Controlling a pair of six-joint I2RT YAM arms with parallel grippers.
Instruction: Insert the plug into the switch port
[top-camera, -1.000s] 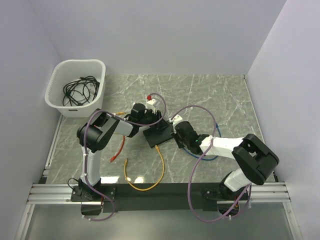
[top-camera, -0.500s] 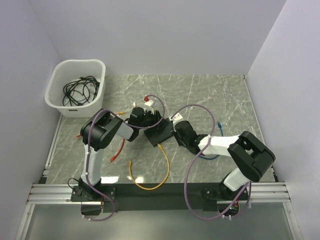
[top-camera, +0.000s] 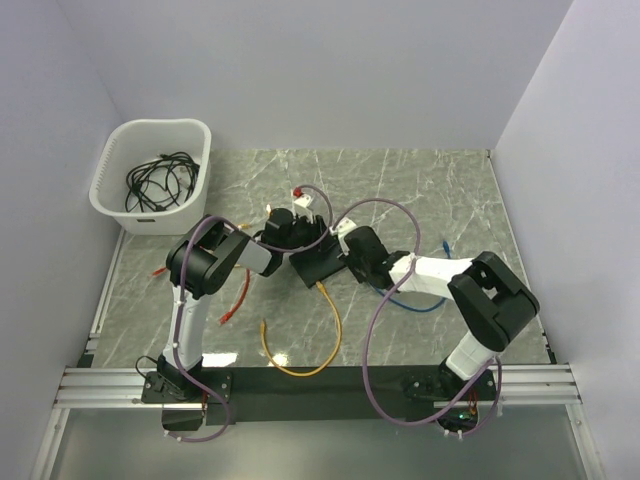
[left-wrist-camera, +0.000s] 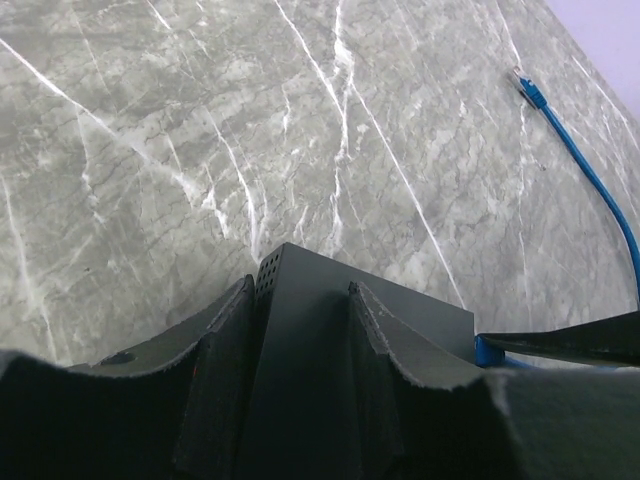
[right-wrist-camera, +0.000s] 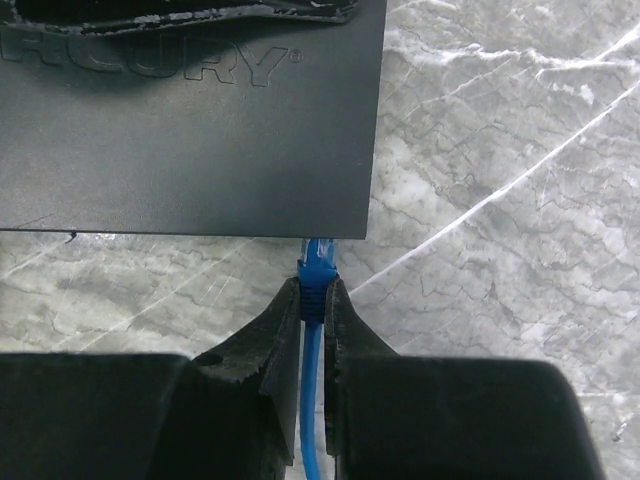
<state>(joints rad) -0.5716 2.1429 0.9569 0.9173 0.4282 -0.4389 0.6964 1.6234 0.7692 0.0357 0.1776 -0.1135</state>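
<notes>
The switch (top-camera: 318, 262), a flat matte-black box, lies mid-table. My left gripper (top-camera: 296, 238) is shut on its far-left corner; in the left wrist view both pads (left-wrist-camera: 225, 340) clamp the switch (left-wrist-camera: 300, 350). My right gripper (top-camera: 352, 256) is shut on the blue plug (right-wrist-camera: 317, 272), pinching its ribbed boot between the fingertips (right-wrist-camera: 290, 310). The plug's tip touches the near edge of the switch (right-wrist-camera: 190, 130), beside its right corner. The socket itself is hidden. The blue cable (top-camera: 415, 300) trails to the right.
A yellow cable (top-camera: 310, 350) has one end at the switch's front edge and loops toward me. A red cable (top-camera: 236, 298) lies left of it. A white basket (top-camera: 200, 135) with black cables stands far left. The blue cable's other plug (left-wrist-camera: 527, 90) lies free.
My right gripper has moved left and away from me with the blue plug, up to the switch's right side. The switch and my left gripper have shifted slightly.
</notes>
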